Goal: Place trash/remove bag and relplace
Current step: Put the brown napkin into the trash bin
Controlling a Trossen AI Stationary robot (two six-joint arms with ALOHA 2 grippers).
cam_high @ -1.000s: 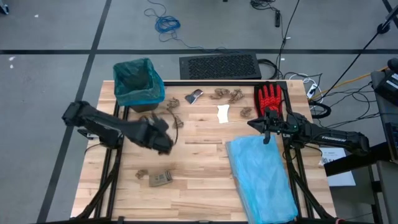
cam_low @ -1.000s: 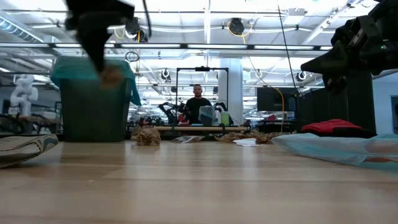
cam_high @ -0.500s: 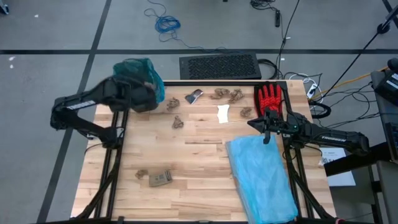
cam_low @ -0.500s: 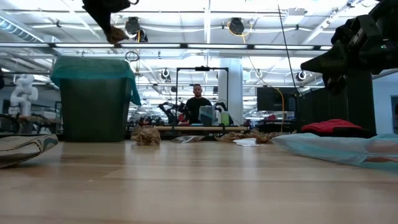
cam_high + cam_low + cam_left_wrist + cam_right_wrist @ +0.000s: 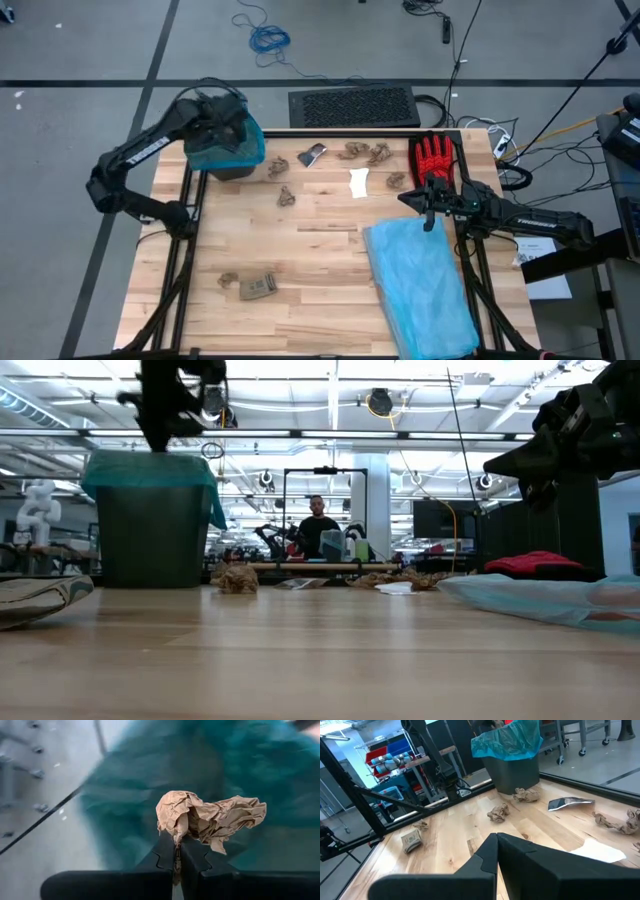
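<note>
**Paper wad held over the bin**

Nearest your edge of the table, the pale blue bag [image 5: 420, 285] lay flat on the right side, and over on the left a tan card [image 5: 257, 288] sat with a small brown wad [image 5: 229, 279] just beside it. Your right gripper [image 5: 431, 203] hung above the table at the blue bag's far end, fingers pressed together on nothing, with the red glove [image 5: 432, 157] lying just beyond it.

Mid-table, one wad [image 5: 286, 196] sat alone, and a white scrap [image 5: 359, 183] lay near another wad [image 5: 397, 181]. Farther back you had a wad [image 5: 277, 167] near the bin, a grey scrap [image 5: 312, 154], and a cluster of wads [image 5: 365, 152] along the far edge.

At the far left corner stood the bin [image 5: 150, 545], its teal-green bag [image 5: 232, 148] folded over the rim. Your left gripper [image 5: 177, 846] was right above that opening, fingers clamped on a crumpled brown paper wad [image 5: 207, 817], teal plastic filling the wrist view behind it.

Beyond the table, a person [image 5: 318, 525] showed in the room.
</note>
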